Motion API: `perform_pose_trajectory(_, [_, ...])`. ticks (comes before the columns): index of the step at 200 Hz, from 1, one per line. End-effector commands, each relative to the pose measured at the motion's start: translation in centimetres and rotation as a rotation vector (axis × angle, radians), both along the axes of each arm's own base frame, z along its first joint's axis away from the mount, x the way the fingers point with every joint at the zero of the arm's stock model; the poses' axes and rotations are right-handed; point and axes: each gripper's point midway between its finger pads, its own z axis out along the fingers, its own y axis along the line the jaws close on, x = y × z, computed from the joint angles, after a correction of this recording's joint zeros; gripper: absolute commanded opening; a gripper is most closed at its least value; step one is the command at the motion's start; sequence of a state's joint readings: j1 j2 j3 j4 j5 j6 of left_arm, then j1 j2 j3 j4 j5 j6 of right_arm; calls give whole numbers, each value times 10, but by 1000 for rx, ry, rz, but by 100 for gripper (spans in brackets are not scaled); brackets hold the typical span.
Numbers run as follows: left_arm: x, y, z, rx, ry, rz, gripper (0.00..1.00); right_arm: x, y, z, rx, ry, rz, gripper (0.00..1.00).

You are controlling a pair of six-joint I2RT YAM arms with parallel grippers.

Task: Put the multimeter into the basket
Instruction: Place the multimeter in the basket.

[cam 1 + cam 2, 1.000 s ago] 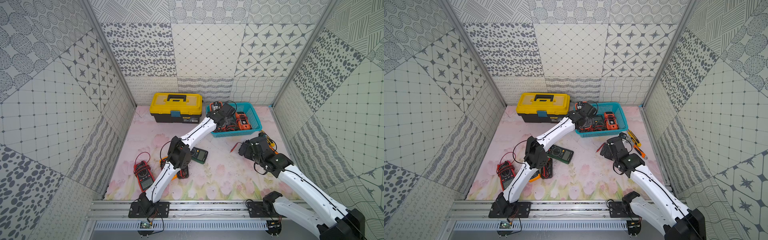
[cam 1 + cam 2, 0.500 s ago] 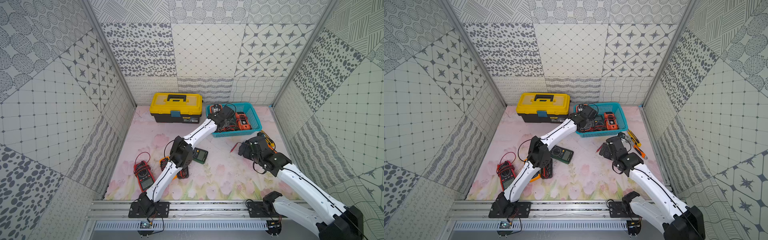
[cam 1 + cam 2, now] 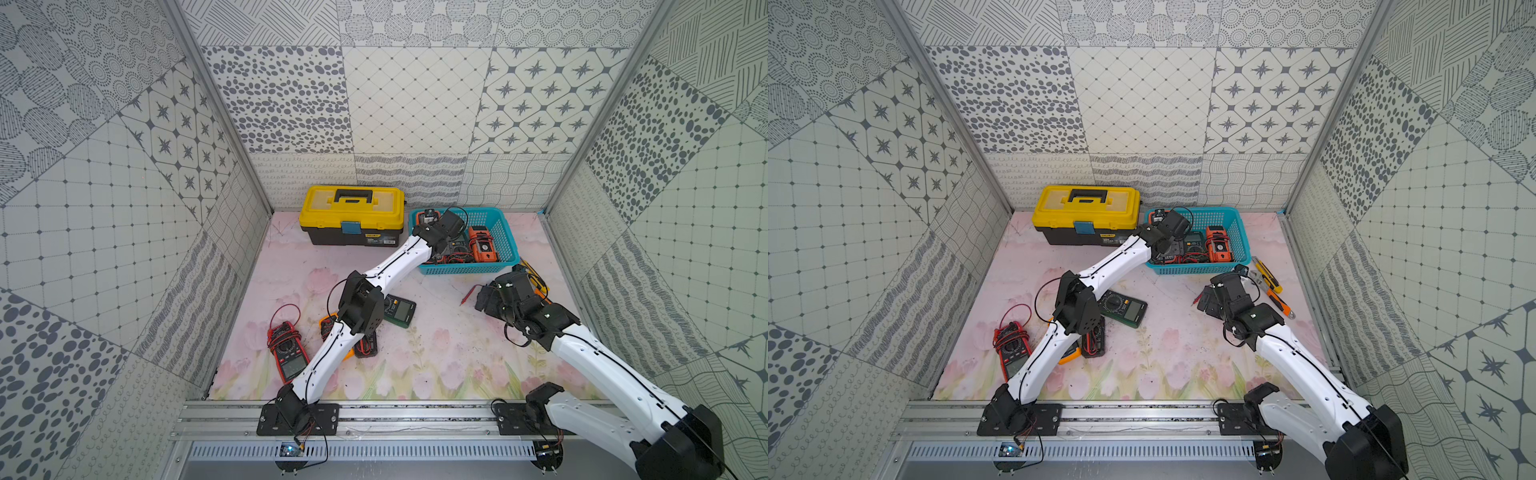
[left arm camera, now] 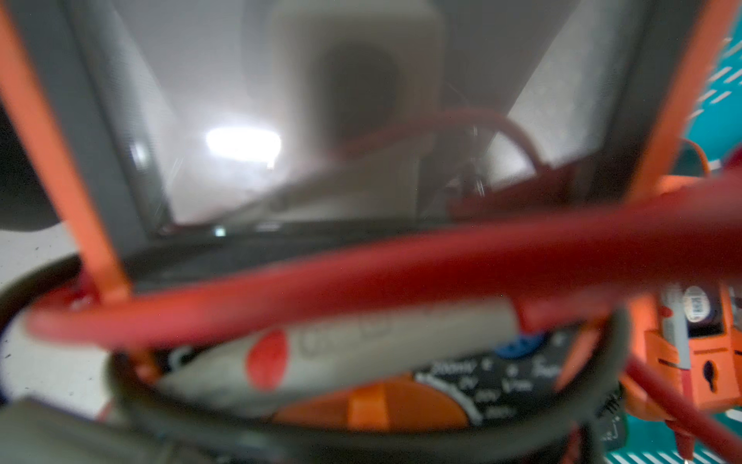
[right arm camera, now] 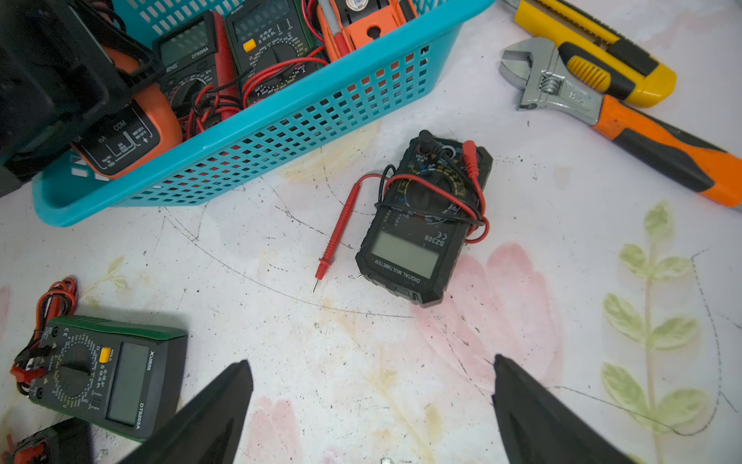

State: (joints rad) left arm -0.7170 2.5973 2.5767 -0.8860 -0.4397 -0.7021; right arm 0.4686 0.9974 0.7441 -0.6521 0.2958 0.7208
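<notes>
The turquoise basket (image 3: 509, 232) (image 3: 1242, 243) (image 5: 305, 120) stands at the back right. My left gripper (image 3: 441, 240) reaches into its left end, shut on an orange-edged multimeter (image 4: 361, 180) (image 5: 132, 120). That multimeter hangs tilted with its socket end just behind the near wall, and its face fills the left wrist view and hides the fingers. Three more meters lie inside the basket. My right gripper (image 5: 371, 361) (image 3: 484, 299) is open above the mat. Just ahead of it lies a black multimeter (image 5: 421, 225) wrapped in its leads.
A yellow-lidded toolbox (image 3: 353, 216) sits left of the basket. A green meter (image 3: 400, 309) (image 5: 104, 381), a red meter (image 3: 286, 357) and two more under my left arm lie on the mat. An adjustable wrench (image 5: 562, 88) and a yellow cutter (image 5: 594, 48) lie right of the basket.
My left arm's elbow has shifted slightly to the right, and its gripper has stayed at the basket's left end. The right arm has barely moved.
</notes>
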Motion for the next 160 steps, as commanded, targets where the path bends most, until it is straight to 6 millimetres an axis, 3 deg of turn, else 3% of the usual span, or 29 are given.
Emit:
perform_pose_trajectory(1, [-11, 21, -11, 87, 69, -10, 0, 13, 4, 14, 12, -46, 5, 98])
perform_pose_trajectory(15, [-10, 14, -16, 74, 75, -38, 0, 13, 6, 14, 14, -44, 9, 98])
perform_pose_trajectory(32, [-9, 5, -25, 52, 83, -76, 16, 13, 5, 14, 16, -46, 8, 98])
perform_pose_trajectory(40, [-9, 3, -28, 48, 86, -80, 18, 13, 5, 16, 18, -51, 6, 98])
perform_pose_trajectory(86, [-9, 10, -44, 68, 103, -46, 20, 10, 1, 21, 10, -68, -4, 98])
perform_pose_trajectory(106, [-10, 10, -53, 64, 114, -35, 31, 10, 0, 22, 11, -72, -3, 98])
perform_pose_trajectory(148, [-11, 14, -62, 55, 133, 7, 41, 11, 1, 28, 9, -86, 5, 98])
perform_pose_trajectory(160, [-12, 15, -61, 54, 136, 16, 48, 11, 0, 30, 6, -93, 6, 98])
